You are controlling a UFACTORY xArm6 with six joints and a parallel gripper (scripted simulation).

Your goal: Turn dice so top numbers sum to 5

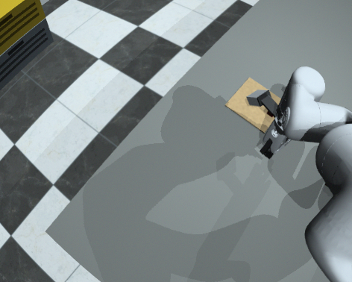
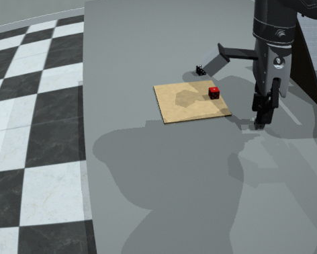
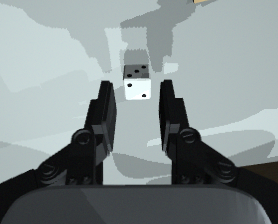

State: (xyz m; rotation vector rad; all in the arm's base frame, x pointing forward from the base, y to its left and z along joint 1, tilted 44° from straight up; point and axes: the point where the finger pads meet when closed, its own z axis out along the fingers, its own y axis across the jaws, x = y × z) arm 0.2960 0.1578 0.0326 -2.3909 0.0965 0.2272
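The mat (image 1: 245,92) (image 2: 184,113) lies flat on the table. A red die (image 2: 213,93) rests on it near its right back corner, one pip on top; a sliver shows in the top view. A black die (image 2: 201,70) is on the table behind the mat; its top number is too small to tell. A white die (image 3: 137,90) is off the mat. Its bright face, apparently the top, shows two pips, its shaded side three. My gripper (image 1: 267,152) (image 2: 259,127) (image 3: 137,95) points down, open, its fingers apart on either side of the white die, gaps showing on both sides.
The wrist camera housing (image 1: 257,98) (image 2: 216,60) sticks out from the arm, above the mat side and close to the black die in the exterior view. A dark-sided box (image 2: 306,66) stands right of the arm. Yellow and grey boxes (image 1: 16,7) stand far off on the floor.
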